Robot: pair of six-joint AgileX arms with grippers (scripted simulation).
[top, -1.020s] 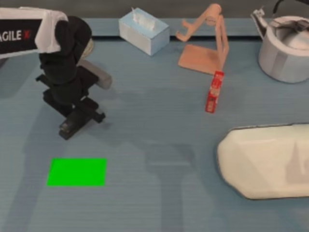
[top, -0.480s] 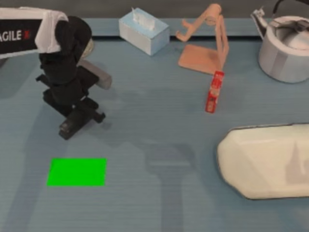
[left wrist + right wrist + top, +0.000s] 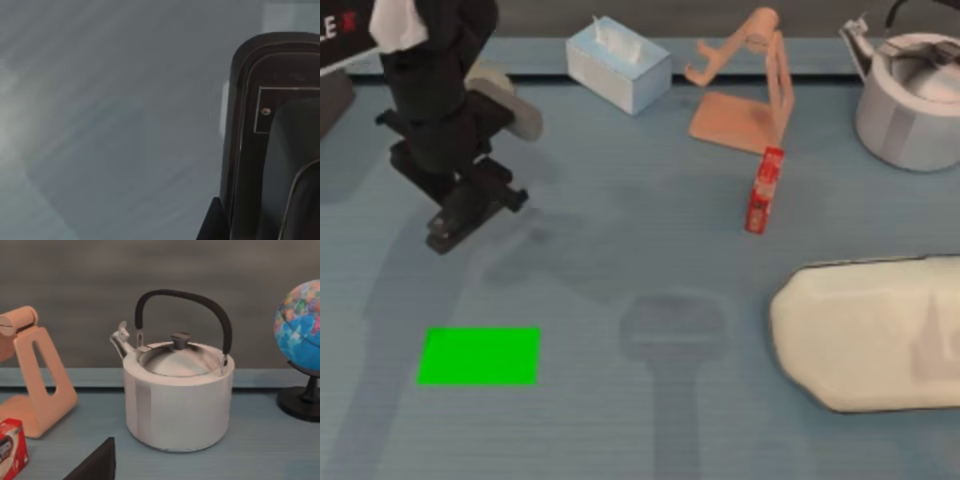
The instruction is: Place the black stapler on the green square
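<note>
Nearest, the green square (image 3: pixel 478 356) lies bare at the counter's (image 3: pixel 650 400) left, and the right arm (image 3: pixel 865 340) sits parked at the right. Beyond the square, the left gripper (image 3: pixel 470 215) has its fingers pinching the black stapler (image 3: pixel 478 208), which shows at the right side of the left wrist view as a dark body (image 3: pixel 272 150) close against the lens. Compared with half a second ago, gripper and stapler have shifted up and away from the square, and nothing black is left on the counter. That suggests the stapler has been lifted clear, ready to be carried over. Farther back stand the tissue box (image 3: pixel 618 65) and kettle (image 3: pixel 910 100).
</note>
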